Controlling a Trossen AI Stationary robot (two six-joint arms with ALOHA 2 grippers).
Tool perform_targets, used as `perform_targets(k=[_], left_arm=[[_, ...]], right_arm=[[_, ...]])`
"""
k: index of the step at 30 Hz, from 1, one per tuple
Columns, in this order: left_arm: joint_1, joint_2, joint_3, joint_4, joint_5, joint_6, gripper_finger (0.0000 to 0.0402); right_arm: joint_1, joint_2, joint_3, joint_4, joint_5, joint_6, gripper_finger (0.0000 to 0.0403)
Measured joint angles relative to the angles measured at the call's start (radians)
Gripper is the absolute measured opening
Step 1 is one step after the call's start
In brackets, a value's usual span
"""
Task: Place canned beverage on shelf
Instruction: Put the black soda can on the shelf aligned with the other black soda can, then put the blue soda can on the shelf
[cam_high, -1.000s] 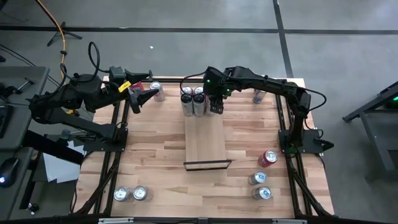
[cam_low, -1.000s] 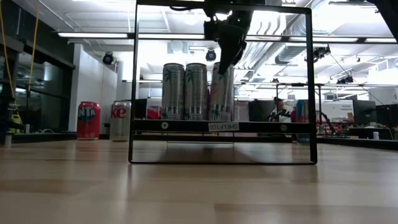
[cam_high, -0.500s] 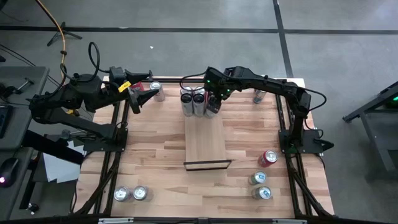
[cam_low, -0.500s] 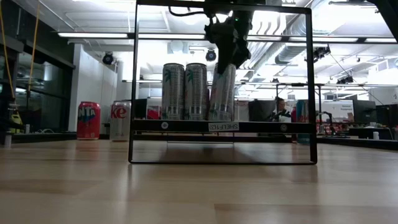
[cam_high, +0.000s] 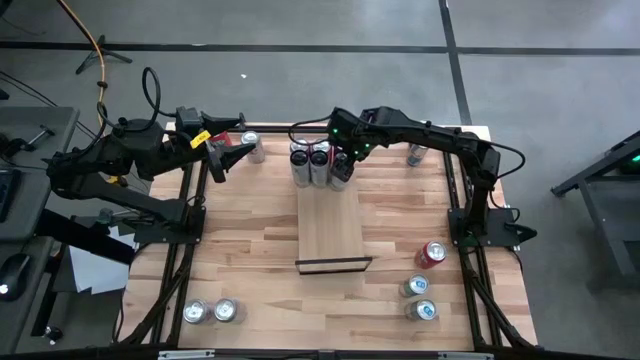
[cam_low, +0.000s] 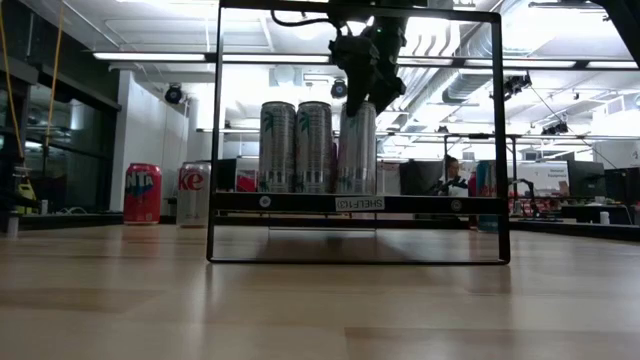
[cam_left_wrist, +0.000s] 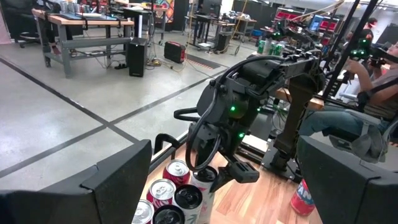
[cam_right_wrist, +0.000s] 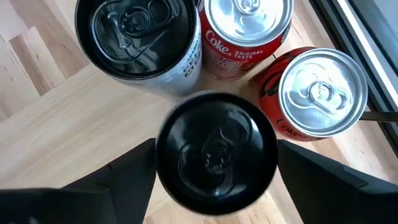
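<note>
The right tool (cam_high: 343, 163) is just above a tall silver can (cam_low: 357, 147) at the far end of the shelf (cam_high: 330, 228). Its fingers stand apart on both sides of the can's dark top, and I cannot tell if they touch it. The can stands upright on the shelf, next to two more silver cans (cam_low: 297, 146). The left tool (cam_high: 222, 160) waits with its fingers apart over the far left of the worktop (cam_high: 250, 260).
</note>
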Motion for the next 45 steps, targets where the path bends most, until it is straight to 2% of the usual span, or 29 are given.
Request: perform_targets(k=[16, 25, 33, 38, 45], left_arm=[[0.0, 0.0, 0.0, 0.0, 0.0, 0.0, 0.0353], [0.0, 0.0, 0.0, 0.0, 0.0, 0.0, 0.0353], [0.0, 0.0, 0.0, 0.0, 0.0, 0.0, 0.0353], [0.0, 0.0, 0.0, 0.0, 0.0, 0.0, 0.0353], [0.0, 0.0, 0.0, 0.0, 0.0, 0.001, 0.0353]], right_arm=[[0.0, 0.0, 0.0, 0.004, 0.006, -0.053, 0.0312], [0.0, 0.0, 0.0, 0.055, 0.006, 0.074, 0.0312], [0.0, 0.0, 0.006, 0.051, 0.001, 0.081, 0.0312], [-0.004, -0.001, 0.079, 0.036, 0.002, 0.037, 0.0312], [-0.034, -0.001, 0.274, -0.069, 0.009, -0.084, 0.0312]])
